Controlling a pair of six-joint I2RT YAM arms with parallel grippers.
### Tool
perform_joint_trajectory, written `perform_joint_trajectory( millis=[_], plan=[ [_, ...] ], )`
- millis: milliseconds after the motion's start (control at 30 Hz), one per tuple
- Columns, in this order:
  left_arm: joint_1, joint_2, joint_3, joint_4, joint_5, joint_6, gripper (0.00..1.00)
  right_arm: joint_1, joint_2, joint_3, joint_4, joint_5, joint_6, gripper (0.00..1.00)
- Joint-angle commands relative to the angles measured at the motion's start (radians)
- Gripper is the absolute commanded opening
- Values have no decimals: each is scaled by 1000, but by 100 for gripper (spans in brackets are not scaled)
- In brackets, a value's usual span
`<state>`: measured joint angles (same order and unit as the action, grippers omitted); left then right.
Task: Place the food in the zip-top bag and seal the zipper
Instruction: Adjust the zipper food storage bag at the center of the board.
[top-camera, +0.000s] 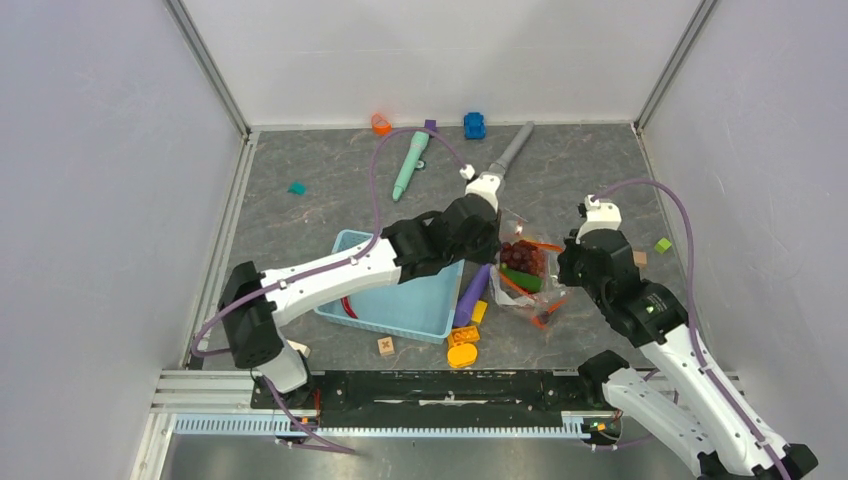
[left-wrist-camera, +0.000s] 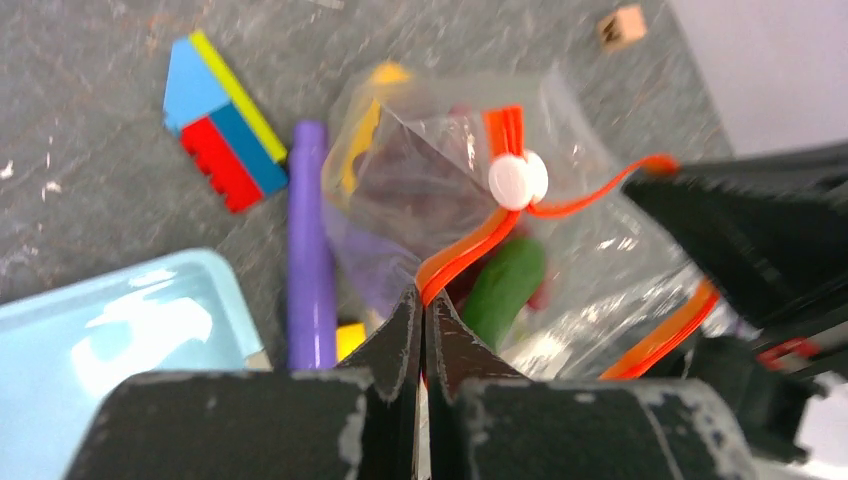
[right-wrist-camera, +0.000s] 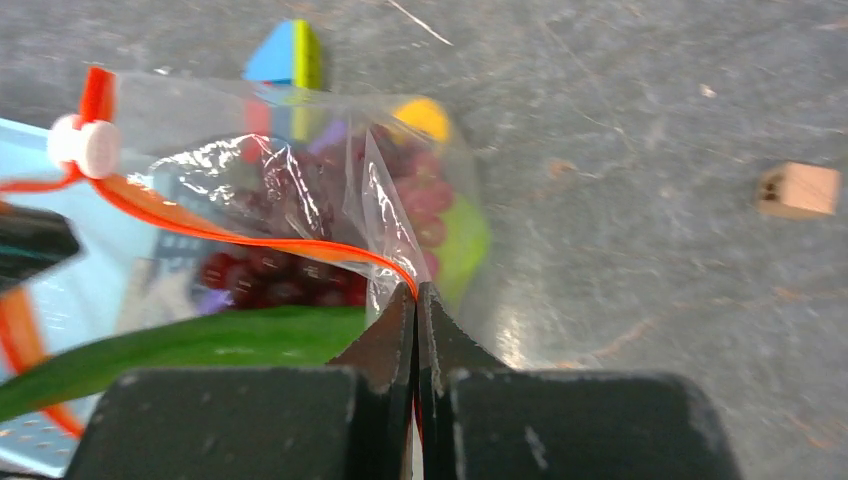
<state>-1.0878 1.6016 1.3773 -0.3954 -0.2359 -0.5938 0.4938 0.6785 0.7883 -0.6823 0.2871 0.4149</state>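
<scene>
On a grey marbled tabletop (top-camera: 300, 230), the left gripper (left-wrist-camera: 420, 298) and right gripper (right-wrist-camera: 415, 292) each pinch the orange-red zipper (left-wrist-camera: 465, 250) of a crumpled clear zip-top bag (right-wrist-camera: 300, 160) holding toy grapes (right-wrist-camera: 260, 270).

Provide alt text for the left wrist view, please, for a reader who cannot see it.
The left hand is shut on the orange-red zipper of the clear zip-top bag, which holds a green vegetable. A white slider sits farther along it; a purple cylinder and light-blue basket lie at picture left.

The zip-top bag (right-wrist-camera: 300, 170) is glossy, crinkled clear plastic; the table (right-wrist-camera: 620, 150) matt.
</scene>
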Motion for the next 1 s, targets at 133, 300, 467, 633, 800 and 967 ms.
perform_joint_trajectory(
  millis=[133, 300, 467, 633, 800, 967],
  plan=[
    [-8, 194, 411, -117, -128, -75, 2, 2, -52, 151, -166, 4, -101, 0],
    [-7, 360, 629, -272, -202, -67, 2, 2, -108, 206, -156, 0, -101, 2],
    [-50, 356, 617, -230, -71, 45, 2, 2, -113, 205, -140, 34, -88, 1],
    [-74, 204, 454, -47, -31, 115, 3, 2, -107, 248, -119, 43, -102, 0],
    [-47, 304, 605, -165, -181, 89, 2, 1, -132, 229, -100, 33, -112, 0],
    [-33, 458, 782, -257, -198, 70, 2, 2, -139, 80, -33, -14, -82, 0]
  ],
)
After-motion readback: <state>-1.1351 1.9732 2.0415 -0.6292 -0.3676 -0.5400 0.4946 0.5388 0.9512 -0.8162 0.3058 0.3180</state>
